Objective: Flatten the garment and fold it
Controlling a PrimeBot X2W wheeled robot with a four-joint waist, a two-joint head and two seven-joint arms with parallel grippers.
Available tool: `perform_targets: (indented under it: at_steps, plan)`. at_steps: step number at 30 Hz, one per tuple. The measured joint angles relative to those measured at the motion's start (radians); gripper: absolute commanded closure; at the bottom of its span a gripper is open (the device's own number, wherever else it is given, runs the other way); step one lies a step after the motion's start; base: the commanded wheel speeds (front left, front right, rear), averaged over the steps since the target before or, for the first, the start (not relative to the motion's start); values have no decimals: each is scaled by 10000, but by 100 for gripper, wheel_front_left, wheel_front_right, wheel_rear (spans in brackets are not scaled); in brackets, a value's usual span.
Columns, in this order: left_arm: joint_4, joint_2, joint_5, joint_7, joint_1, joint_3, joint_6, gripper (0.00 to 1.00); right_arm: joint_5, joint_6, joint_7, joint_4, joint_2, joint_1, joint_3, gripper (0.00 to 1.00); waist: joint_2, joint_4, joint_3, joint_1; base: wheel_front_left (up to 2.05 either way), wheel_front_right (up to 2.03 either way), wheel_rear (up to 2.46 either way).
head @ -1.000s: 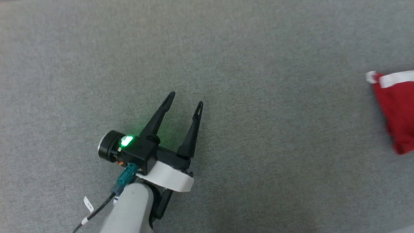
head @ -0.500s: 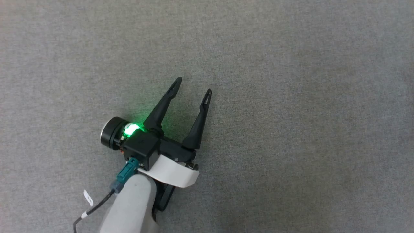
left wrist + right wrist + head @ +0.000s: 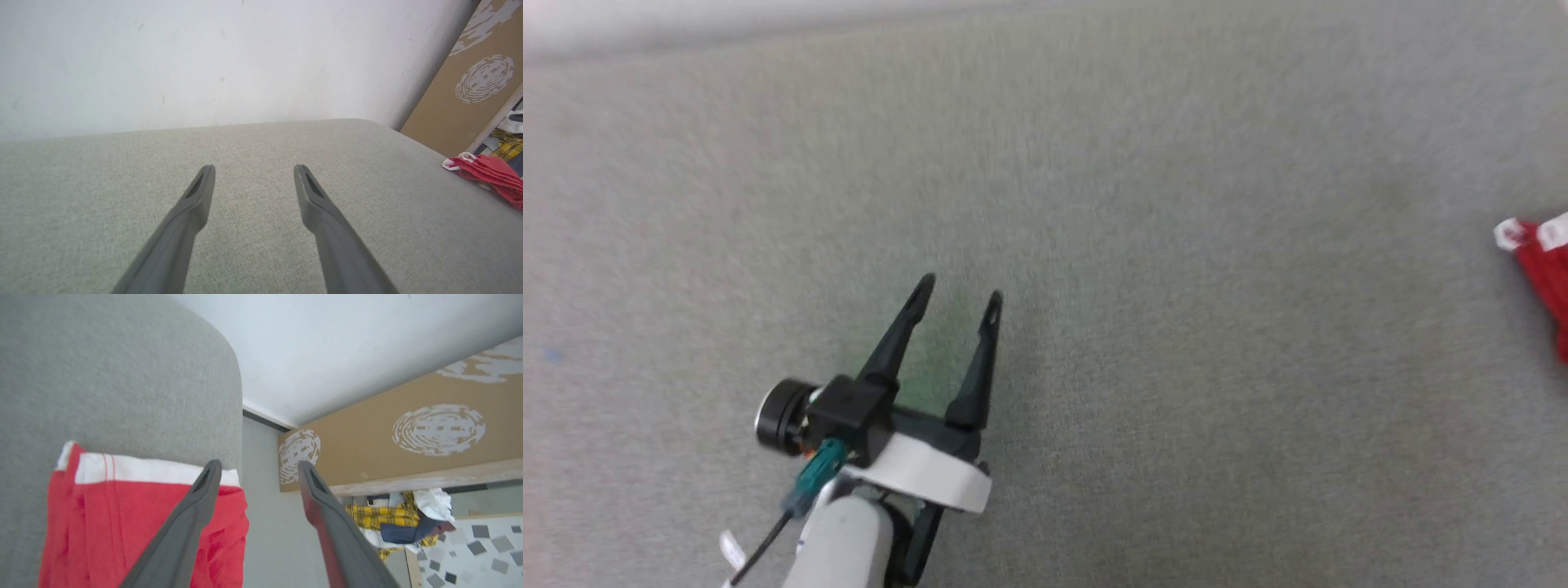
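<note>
where grey pad (image 3: 122, 355) ends, garment (image 3: 102, 522) lies w/ cardboard panel (image 3: 367, 437) beyond.

Black left pincer (image 3: 960, 290) joins white band (image 3: 923, 478), teal plug (image 3: 815, 479), pale forearm (image 3: 841, 547).

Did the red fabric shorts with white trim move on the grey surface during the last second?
Cannot tell. The head camera itself shifted, and the plain grey surface around the red shorts offers no fixed mark.

Light is even and diffuse. The head view is motion-blurred: the grey cloth's (image 3: 1176, 343) weave smears, and the shorts (image 3: 1553, 278) at 3 o'clock look soft. A faint green tint lies by the left gripper (image 3: 960, 290). Wrist views are sharper; the wall (image 3: 204, 61) is bright at 12 o'clock.
</note>
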Motion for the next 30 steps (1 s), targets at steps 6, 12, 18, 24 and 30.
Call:
perform_targets:
  at_steps: [6, 12, 18, 24, 30]
  plan:
    - [-98, -21, -192, 0, 542, 543, 207, 0, 539, -2, -535, -1446, 1034, -151, -190, 0, 0, 39, -1254, -1, 0, 0, 0]
    - [-13, -40, -428, 0, 963, 1039, 616, 0, 1041, -2, -1453, -2734, 2452, 440, -541, 0, 0, 205, -2307, -2, 0, 0, 0]
    - [12, -50, -445, 0, 1378, 1323, 878, 0, 1110, -4, -2416, -4021, 4109, 1848, -986, 0, 1, 519, -2987, -1, 0, 0, 0]
    - [77, -56, -658, 0, 1824, 1381, 1057, 0, 1120, -4, -3085, -4564, 6107, 3558, -1540, 0, 2, 919, -3293, 0, 0, 0, 0]
    - [240, -56, -677, 0, 2017, 1361, 1137, 0, 1045, -4, -3526, -4512, 6888, 4755, -1546, 0, 1, 1224, -3447, 1, 0, 0, 0]
